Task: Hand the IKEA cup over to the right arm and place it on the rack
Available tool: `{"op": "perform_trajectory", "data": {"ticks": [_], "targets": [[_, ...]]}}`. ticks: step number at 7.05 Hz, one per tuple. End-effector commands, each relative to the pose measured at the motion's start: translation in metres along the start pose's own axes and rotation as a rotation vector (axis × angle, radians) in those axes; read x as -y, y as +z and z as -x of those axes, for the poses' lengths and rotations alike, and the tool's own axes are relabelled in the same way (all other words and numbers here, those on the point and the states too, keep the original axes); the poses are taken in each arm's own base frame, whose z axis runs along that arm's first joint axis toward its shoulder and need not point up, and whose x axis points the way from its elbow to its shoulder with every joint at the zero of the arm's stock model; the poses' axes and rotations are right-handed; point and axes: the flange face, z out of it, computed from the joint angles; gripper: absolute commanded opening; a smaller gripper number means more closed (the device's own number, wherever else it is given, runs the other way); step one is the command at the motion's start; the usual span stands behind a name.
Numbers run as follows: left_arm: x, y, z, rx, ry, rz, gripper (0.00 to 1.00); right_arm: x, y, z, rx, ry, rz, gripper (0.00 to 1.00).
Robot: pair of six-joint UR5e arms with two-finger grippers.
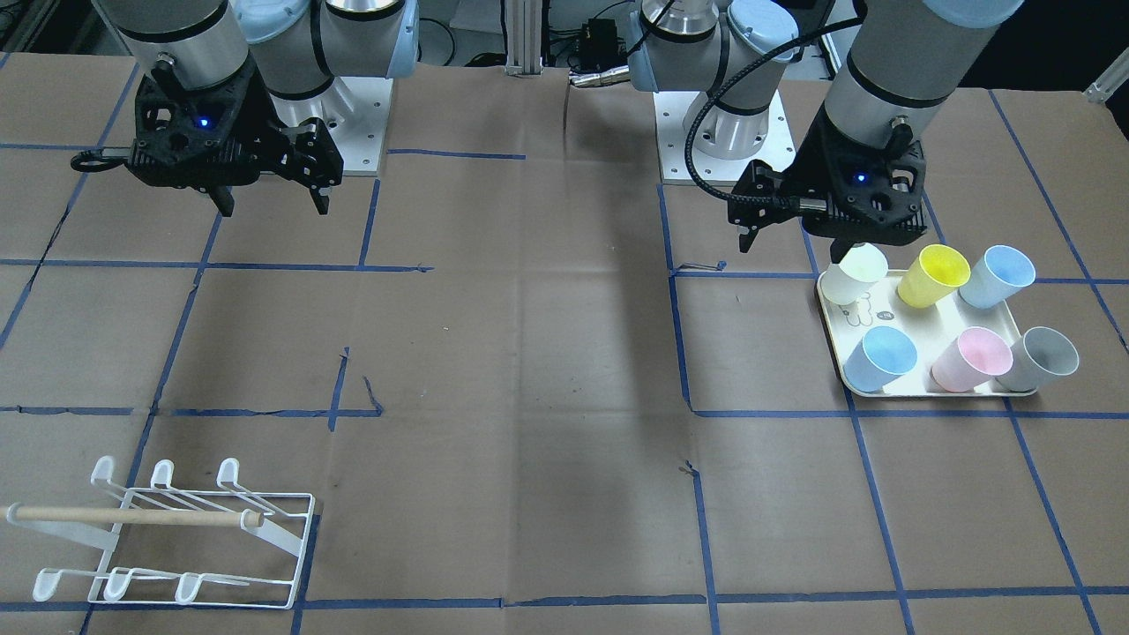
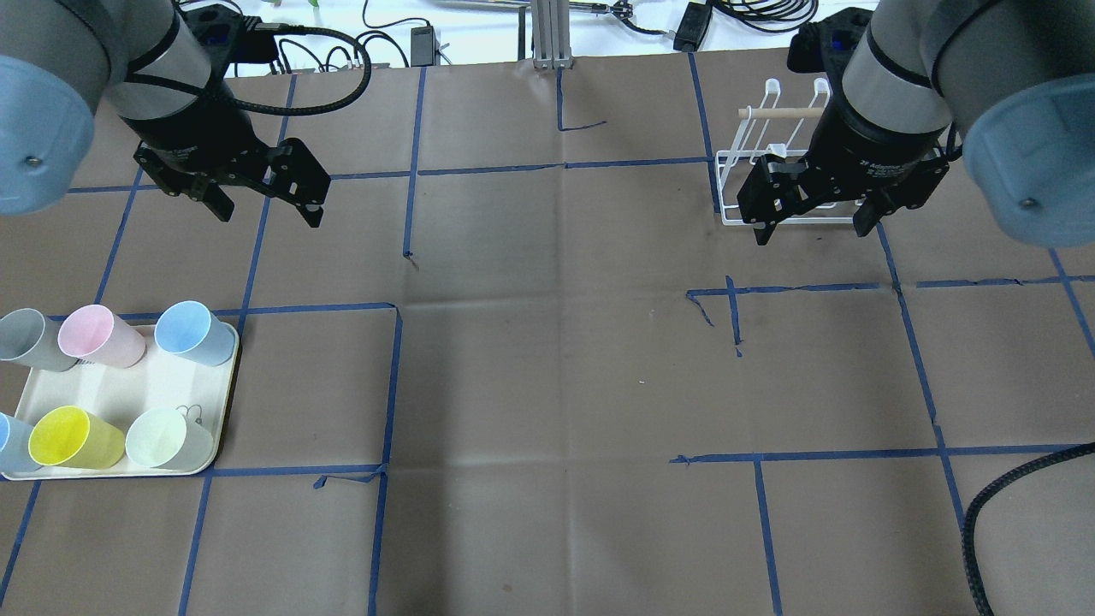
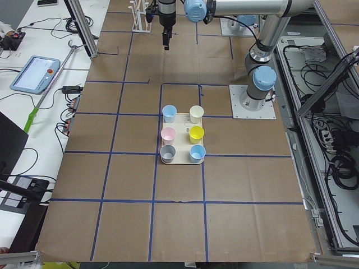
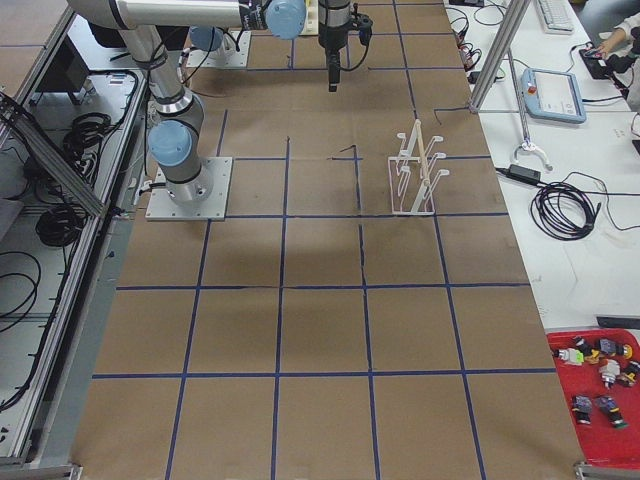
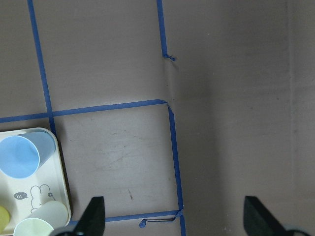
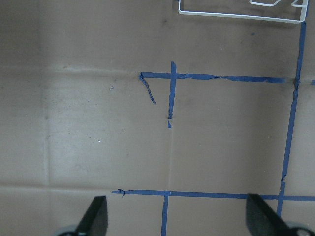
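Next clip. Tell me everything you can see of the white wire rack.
The rack is white wire: a rectangular base frame carrying two rows of three upturned hooked prongs, with one light wooden dowel lying across it. It stands on the brown-papered table, on the robot's right, toward the operators' edge. No cup hangs on it. Nothing touches it; the right gripper hangs open in the air, apart from it.

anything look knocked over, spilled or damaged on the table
Nothing is spilled or tipped: the six cups stand upright on the tray, and the rack stands on its base. The only blemish is the blue tape, torn and curling at several line ends.
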Motion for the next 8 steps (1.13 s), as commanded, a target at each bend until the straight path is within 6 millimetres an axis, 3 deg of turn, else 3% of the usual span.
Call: {"op": "perform_trajectory", "data": {"ticks": [1,2,4,5,8], "targets": [[-0.009,0.006,0.053,-0.004,0.030,0.012,1.00,0.000,-0.001,0.000,0.000,0.000,-0.002,1.00],[-0.013,0.017,0.085,-0.014,0.026,0.025,0.99,0.000,-0.001,0.000,0.000,0.000,-0.002,1.00],[-0.031,0.050,0.178,-0.004,0.019,0.001,0.99,0.000,-0.001,0.000,0.000,0.000,-0.002,1.00],[-0.037,0.067,0.203,0.009,-0.011,-0.019,0.99,0.000,-0.001,0.000,0.000,0.000,-0.002,1.00],[-0.028,0.094,0.205,-0.010,-0.106,-0.008,0.99,0.000,0.000,0.000,0.000,0.000,0.000,1.00]]}}
